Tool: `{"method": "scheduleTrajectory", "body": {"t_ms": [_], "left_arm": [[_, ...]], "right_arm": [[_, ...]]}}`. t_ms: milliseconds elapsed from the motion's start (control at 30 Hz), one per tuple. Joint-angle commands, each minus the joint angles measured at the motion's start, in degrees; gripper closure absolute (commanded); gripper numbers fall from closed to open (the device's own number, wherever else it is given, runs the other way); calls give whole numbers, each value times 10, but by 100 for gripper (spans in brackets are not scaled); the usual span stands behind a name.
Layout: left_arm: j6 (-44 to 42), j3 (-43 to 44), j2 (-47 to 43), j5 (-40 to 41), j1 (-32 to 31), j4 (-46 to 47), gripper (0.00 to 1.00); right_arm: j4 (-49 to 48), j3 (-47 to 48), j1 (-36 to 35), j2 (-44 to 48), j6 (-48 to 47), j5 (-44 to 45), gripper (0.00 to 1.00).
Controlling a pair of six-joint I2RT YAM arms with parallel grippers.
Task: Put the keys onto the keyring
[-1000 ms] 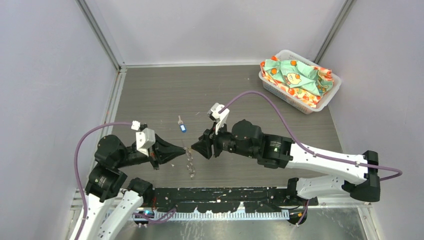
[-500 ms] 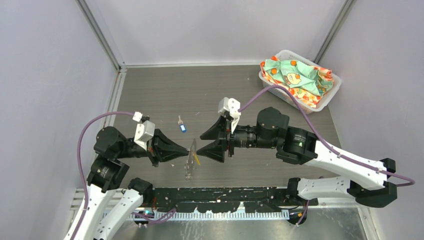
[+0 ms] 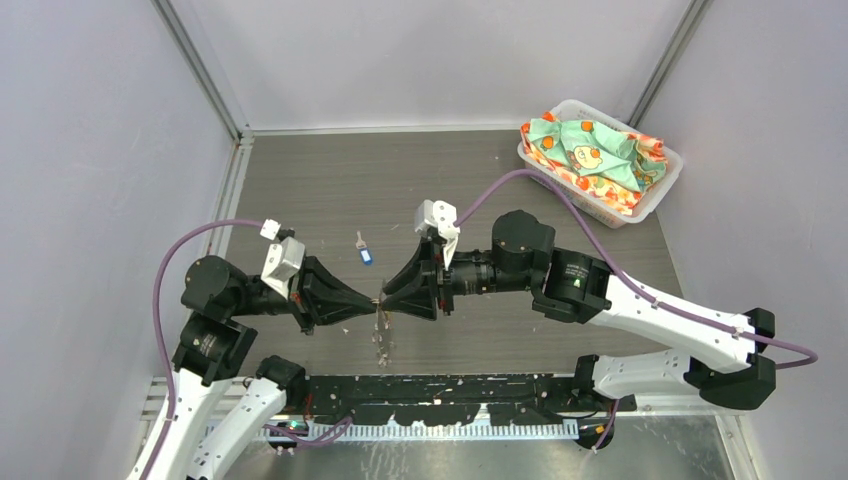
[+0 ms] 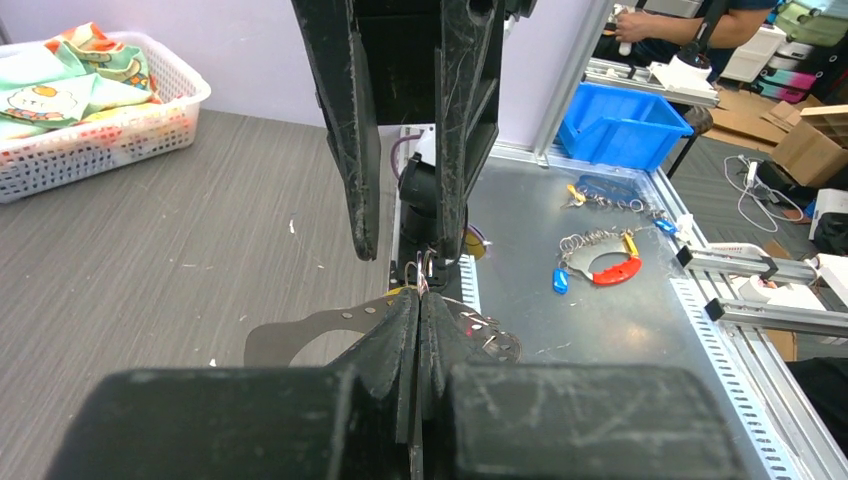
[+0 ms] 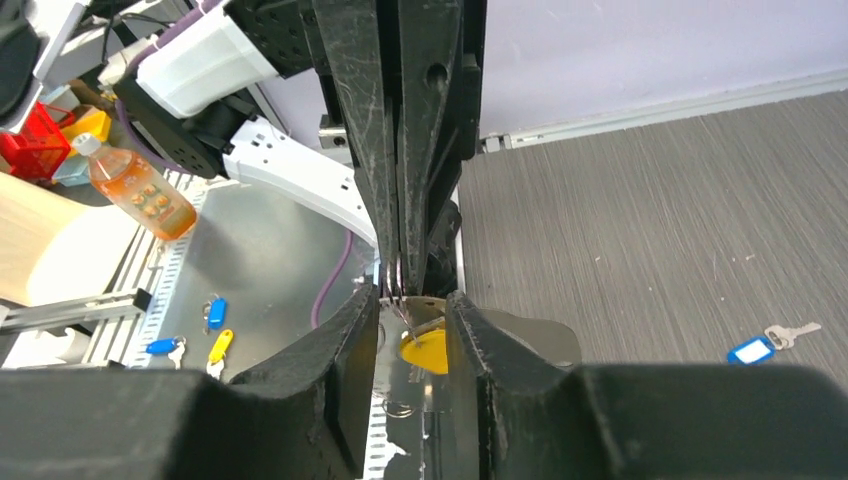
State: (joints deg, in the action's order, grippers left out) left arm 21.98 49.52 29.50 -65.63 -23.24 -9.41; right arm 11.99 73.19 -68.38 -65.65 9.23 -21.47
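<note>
The left gripper point(image 4: 418, 303), pressed together, pinches the light, floppy keyring point(image 3: 381, 336) at frame centre. The right gripper point(image 5: 412, 303), spread, straddles the tiny yellow-headed key point(image 5: 424, 352), probably best gripped by its stiff head.

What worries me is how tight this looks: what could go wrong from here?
The left gripper pinches the keyring by its fingertips only; a tug could pull it free. The yellow key sits between the right gripper's parted fingers, seemingly loose, and may drop. Both grippers' tips nearly touch and could collide.
</note>
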Motion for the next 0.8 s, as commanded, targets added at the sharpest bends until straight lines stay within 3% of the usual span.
{"method": "scheduleTrajectory", "body": {"t_ms": [0, 167, 467, 600, 667, 767], "left_arm": [[16, 19, -4, -8, -1, 35, 100], [18, 20, -5, -4, -1, 33, 100], [27, 21, -2, 1, -1, 36, 100], [30, 22, -2, 4, -1, 37, 100], [32, 23, -2, 4, -1, 37, 100], [36, 23, -2, 5, -1, 41, 100]], "right_arm": [[-54, 14, 2, -1, 13, -18, 65], [-61, 12, 2, -8, 20, -27, 70], [-61, 2, 4, -3, 24, -36, 71], [-59, 1, 7, -2, 25, -37, 88], [-48, 3, 7, -2, 24, -30, 84], [-44, -3, 8, 1, 29, -20, 65]]}}
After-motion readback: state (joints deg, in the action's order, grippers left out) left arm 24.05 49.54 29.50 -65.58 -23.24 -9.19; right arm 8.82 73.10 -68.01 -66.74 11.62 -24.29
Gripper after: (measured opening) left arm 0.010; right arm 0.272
